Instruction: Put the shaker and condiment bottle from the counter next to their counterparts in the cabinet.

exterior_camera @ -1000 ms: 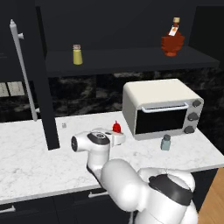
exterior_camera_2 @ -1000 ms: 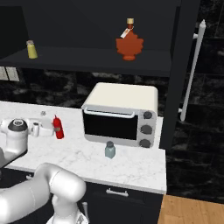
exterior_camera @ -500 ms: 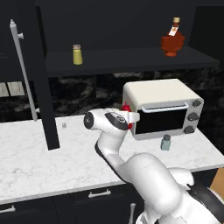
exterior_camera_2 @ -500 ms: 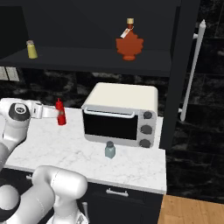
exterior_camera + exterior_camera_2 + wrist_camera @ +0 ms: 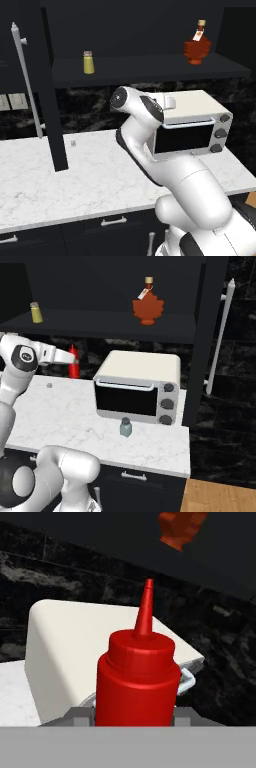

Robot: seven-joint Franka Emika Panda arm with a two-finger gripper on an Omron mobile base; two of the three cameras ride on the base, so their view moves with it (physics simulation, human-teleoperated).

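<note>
Bottle, red and upright (image 5: 137, 694), is pinched between the 2 fingertips of the gripper (image 5: 134, 716), beside the oven (image 5: 142, 366) on its left in the right base view, and looks lifted off the counter (image 5: 75, 423). Likely trouble is the rise: carried straight up, the pointed nozzle could catch the underside or front edge of the shelf (image 5: 105, 328) above the oven, and a knock there could twist the bottle in its narrow grip. Swinging right too low could drag its base over the oven top. At the brown bottle (image 5: 148, 307), above the oven, setting down too close could topple either. The blue-grey shaker (image 5: 125, 429), in front of the oven, awaits its turn; a low-sweeping arm might tip it.
</note>
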